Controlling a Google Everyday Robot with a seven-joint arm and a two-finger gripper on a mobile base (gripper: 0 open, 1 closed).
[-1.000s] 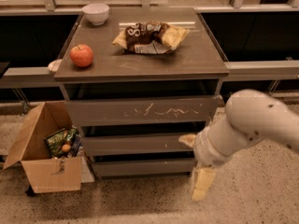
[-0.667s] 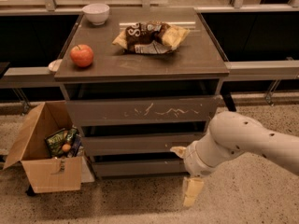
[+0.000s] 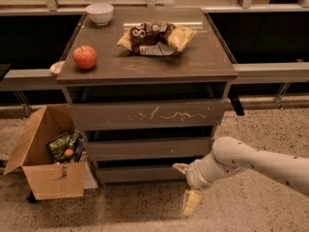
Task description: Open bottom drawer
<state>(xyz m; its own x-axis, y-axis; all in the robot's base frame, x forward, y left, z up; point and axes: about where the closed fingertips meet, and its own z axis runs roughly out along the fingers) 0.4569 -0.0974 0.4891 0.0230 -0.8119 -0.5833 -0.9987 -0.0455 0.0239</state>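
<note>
The bottom drawer (image 3: 137, 174) is the lowest, slim grey-brown front of the cabinet and sits flush under the middle front (image 3: 147, 149). The tall top front (image 3: 147, 114) bears white scratches. My gripper (image 3: 186, 185) is low, at the right end of the bottom drawer, just in front of it. It is open: one cream fingertip (image 3: 180, 167) lies at the drawer's front, the other (image 3: 191, 202) hangs lower, over the floor. It holds nothing. My white arm (image 3: 251, 161) comes in from the right.
On the cabinet top (image 3: 203, 57) lie a red apple (image 3: 85, 57), a white bowl (image 3: 99, 13) and a chip bag (image 3: 156, 37). An open cardboard box (image 3: 46, 166) with snacks stands on the speckled floor left of the drawers.
My arm has moved down, bringing the gripper from higher up to the right end of the bottom drawer. The drawers have not moved.
</note>
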